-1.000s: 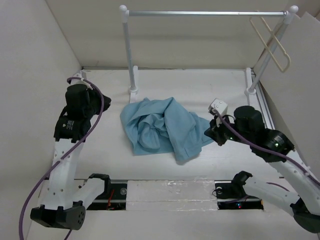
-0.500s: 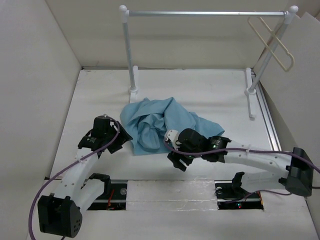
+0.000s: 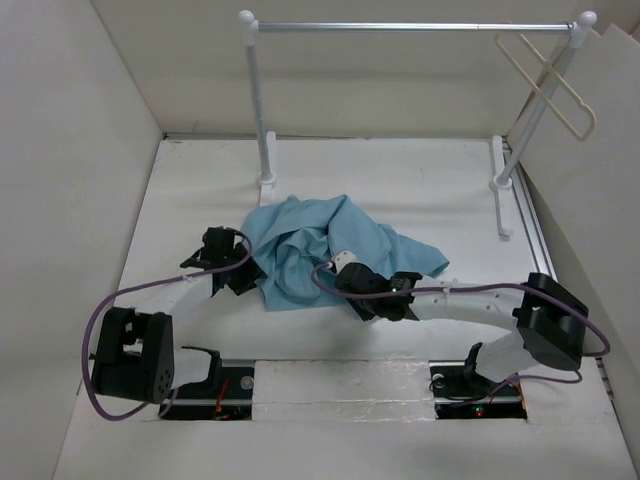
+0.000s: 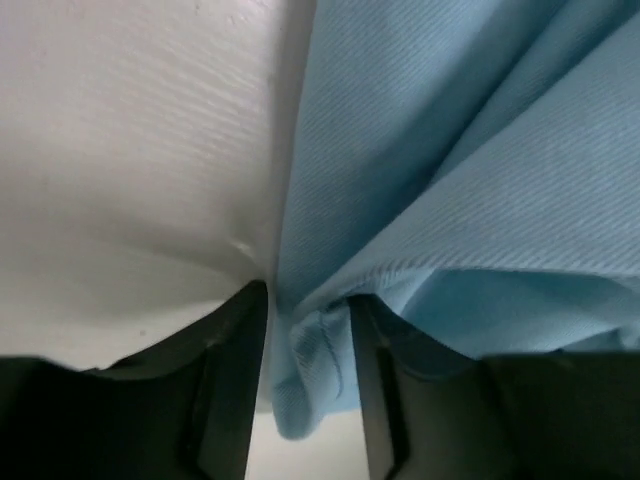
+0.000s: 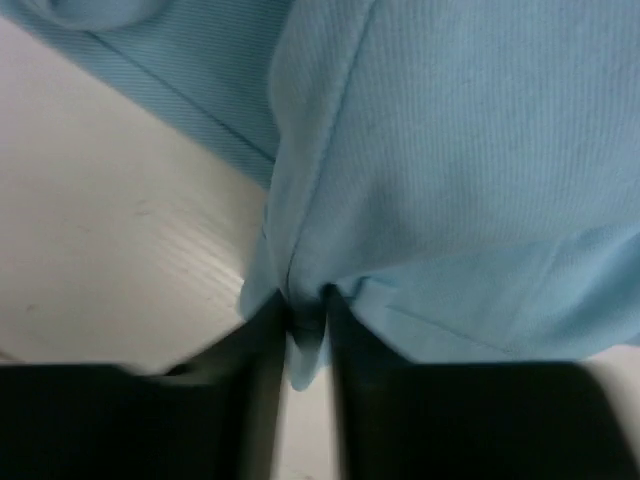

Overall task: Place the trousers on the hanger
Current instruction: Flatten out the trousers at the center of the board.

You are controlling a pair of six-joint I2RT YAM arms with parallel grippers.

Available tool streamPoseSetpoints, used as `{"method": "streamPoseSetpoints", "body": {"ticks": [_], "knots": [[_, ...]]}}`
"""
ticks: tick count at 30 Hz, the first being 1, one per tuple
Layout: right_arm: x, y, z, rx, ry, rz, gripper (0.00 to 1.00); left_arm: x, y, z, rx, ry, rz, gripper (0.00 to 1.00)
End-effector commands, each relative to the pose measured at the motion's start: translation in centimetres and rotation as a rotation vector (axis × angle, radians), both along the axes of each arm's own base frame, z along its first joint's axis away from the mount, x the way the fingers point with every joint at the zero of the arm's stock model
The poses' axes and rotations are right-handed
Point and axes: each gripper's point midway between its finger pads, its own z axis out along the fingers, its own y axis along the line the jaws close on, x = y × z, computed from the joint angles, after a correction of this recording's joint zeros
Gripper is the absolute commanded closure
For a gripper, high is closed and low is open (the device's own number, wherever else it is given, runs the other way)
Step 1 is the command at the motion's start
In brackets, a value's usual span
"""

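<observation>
1. From the overhead camera, the trousers (image 3: 330, 250) lie in a crumpled light blue heap on the white table (image 3: 400, 180), about the middle of it and just in front of the left post of the silver rail (image 3: 400, 27). The cream hanger (image 3: 550, 75) hangs tilted from the far right end of that rail, well apart from the cloth. Both arms are stretched low over the table. The left gripper (image 3: 245, 275) is at the heap's left near edge, and the right gripper (image 3: 348, 298) is at its near edge, a little right of the middle. From this height I cannot tell how either pair of jaws stands

2. The left wrist camera looks straight down at the table (image 4: 130, 150) on the left and the trousers (image 4: 450, 150) on the right. The cloth's edge runs down the middle of the picture. The left gripper (image 4: 308, 330) is closing on a bunched fold of that edge, and the fold lies between its dark jaws, which are still apart

3. In the right wrist camera the trousers (image 5: 470, 150) cover the top and right of the picture, with bare table (image 5: 120, 220) at the left. The right gripper (image 5: 308, 320) is clenched on a thin hem of the cloth, its jaws close together with the pinched fold between them
</observation>
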Motion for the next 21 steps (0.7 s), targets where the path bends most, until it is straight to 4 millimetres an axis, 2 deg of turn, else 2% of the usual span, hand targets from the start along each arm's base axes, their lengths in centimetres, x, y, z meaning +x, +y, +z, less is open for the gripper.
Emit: {"method": "streamPoseSetpoints", "body": {"ticks": [1, 2, 3, 4, 5, 6, 7, 8, 9, 10, 11, 12, 13, 14, 15, 16, 18, 19, 21], "knots": [[2.5, 0.5, 2.3, 0.040, -0.109, -0.125, 0.85, 2.7, -0.1, 0.8, 0.017, -0.090, -0.011, 0.68], [2.8, 0.3, 3.2, 0.049, -0.130, -0.148, 0.96, 3.6, 0.0, 1.6, 0.023, -0.116, -0.007, 0.79], [3.0, 0.1, 4.2, 0.057, -0.150, -0.156, 1.00, 3.7, 0.3, 2.0, 0.044, -0.114, -0.004, 0.99], [3.2, -1.0, 5.1, 0.031, -0.179, -0.171, 1.00, 4.3, 0.9, 2.8, 0.074, -0.133, 0.015, 1.00], [3.3, -0.7, 8.5, 0.087, -0.224, -0.161, 1.00, 5.9, 0.9, 5.7, 0.080, -0.199, 0.026, 1.00], [3.5, -1.1, 10.4, 0.096, -0.251, -0.160, 1.00, 5.8, 1.4, 6.9, 0.109, -0.207, 0.029, 1.00], [3.0, -2.6, 11.9, 0.054, -0.267, -0.157, 1.00, 6.3, 2.0, 8.5, 0.138, -0.242, 0.046, 1.00], [2.5, -3.4, 14.8, 0.084, -0.303, -0.141, 1.00, 7.6, 2.6, 13.3, 0.154, -0.359, 0.077, 1.00], [2.4, -3.4, 18.7, 0.144, -0.345, -0.137, 1.00, 7.3, 3.6, 15.3, 0.181, -0.383, 0.105, 1.00], [1.7, -4.8, 20.4, 0.134, -0.353, -0.121, 1.00, 7.5, 5.0, 17.4, 0.225, -0.427, 0.145, 1.00], [1.1, -5.3, 22.6, 0.150, -0.380, -0.077, 1.00, 7.7, 6.4, 22.0, 0.229, -0.524, 0.201, 1.00], [-0.3, -7.4, 28.9, 0.268, -0.423, -0.048, 1.00, 6.7, 8.1, 25.4, 0.284, -0.574, 0.251, 1.00], [-0.3, -7.4, 28.9, 0.269, -0.424, -0.048, 1.00, 6.5, 8.2, 25.9, 0.281, -0.589, 0.254, 1.00], [-0.8, -8.3, 31.1, 0.297, -0.447, -0.022, 1.00, 6.1, 8.7, 29.5, 0.285, -0.658, 0.285, 1.00], [-1.4, -9.5, 32.5, 0.306, -0.450, -0.005, 1.00, 5.3, 9.7, 30.6, 0.323, -0.661, 0.326, 1.00], [-2.2, -10.5, 37.0, 0.422, -0.491, 0.005, 1.00, 4.3, 10.4, 32.5, 0.336, -0.702, 0.352, 1.00], [-3.1, -12.0, 40.6, 0.476, -0.526, 0.033, 1.00, 2.4, 12.0, 36.5, 0.372, -0.772, 0.429, 1.00], [-4.2, -13.8, 45.2, 0.616, -0.578, 0.042, 1.00, 1.1, 12.6, 39.2, 0.374, -0.837, 0.463, 1.00], [-5.1, -15.5, 48.1, 0.689, -0.615, 0.051, 1.00, -0.3, 13.7, 40.9, 0.418, -0.852, 0.498, 1.00]]}}
